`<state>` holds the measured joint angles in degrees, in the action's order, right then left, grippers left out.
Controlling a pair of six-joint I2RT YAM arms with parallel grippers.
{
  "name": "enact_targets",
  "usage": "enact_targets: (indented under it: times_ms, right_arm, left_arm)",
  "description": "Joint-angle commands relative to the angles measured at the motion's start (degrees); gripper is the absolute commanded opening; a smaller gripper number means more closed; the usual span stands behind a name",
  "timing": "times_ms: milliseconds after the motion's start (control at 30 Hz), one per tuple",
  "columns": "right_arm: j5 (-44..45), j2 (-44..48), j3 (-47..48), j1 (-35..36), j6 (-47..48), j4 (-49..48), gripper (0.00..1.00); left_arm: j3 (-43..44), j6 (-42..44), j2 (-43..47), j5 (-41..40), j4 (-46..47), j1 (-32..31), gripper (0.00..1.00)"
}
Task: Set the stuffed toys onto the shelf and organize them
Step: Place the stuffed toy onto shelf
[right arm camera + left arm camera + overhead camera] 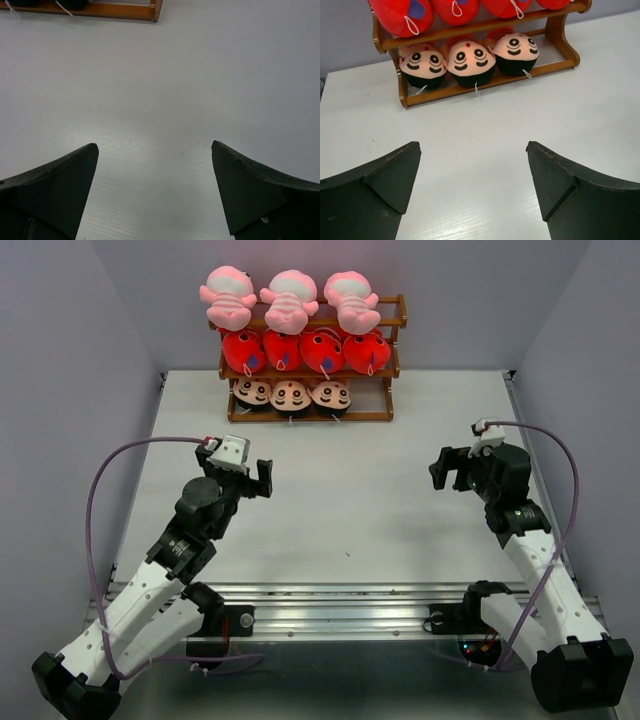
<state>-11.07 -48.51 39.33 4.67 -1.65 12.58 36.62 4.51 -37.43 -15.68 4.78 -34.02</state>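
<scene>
- Shelf: a brown wooden three-tier rack. It stands at the far edge of the counter, by the back wall, slightly left of centre in your top view.
- Pink striped toys: three, side by side on the top tier. They touch one another and span most of its width.
- Red-orange fish: four, abreast on the middle tier, packed close from post to post. White loops hang at their fronts.
- Boy dolls: three, in a row on the bottom tier, touching. They sit toward the left end as you see it. Their faces turn out toward the arms, and the black hair lies at the front rail.
- Left pincer: jaws spread wide, nothing between them. It hangs over the left half of the counter, well apart from the shelf and facing the bottom tier. Your left wrist view frames the dolls above the two dark fingers.
- Right pincer: jaws likewise spread wide, holding nothing. It hangs over the right half of the counter, well apart from the shelf. Your right wrist view gives white counter surface between its fingers, with only a lower corner of the shelf at the top edge.
- Purple cables: one loops from each arm's wrist down toward its base.
</scene>
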Motion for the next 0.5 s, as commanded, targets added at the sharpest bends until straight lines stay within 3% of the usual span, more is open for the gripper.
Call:
enact_targets:
  times_ms: [0,200,467]
  right_arm:
    - [5.4,-0.1,1.3,-1.2,-3.2,-4.3,1.00]
    - [6.8,0.0,1.3,-3.1,-4.2,-4.8,1.00]
    - [4.1,0.3,0.8,-4.2,-4.2,-4.8,1.00]
  left_arm:
    - [-1.2,1.8,4.5,-2.2,-1.2,0.1,0.99]
    - [-2.2,1.6,7.9,-3.2,-0.4,0.1,0.99]
    - [-1.6,1.6,5.2,-0.5,-1.2,0.1,0.99]
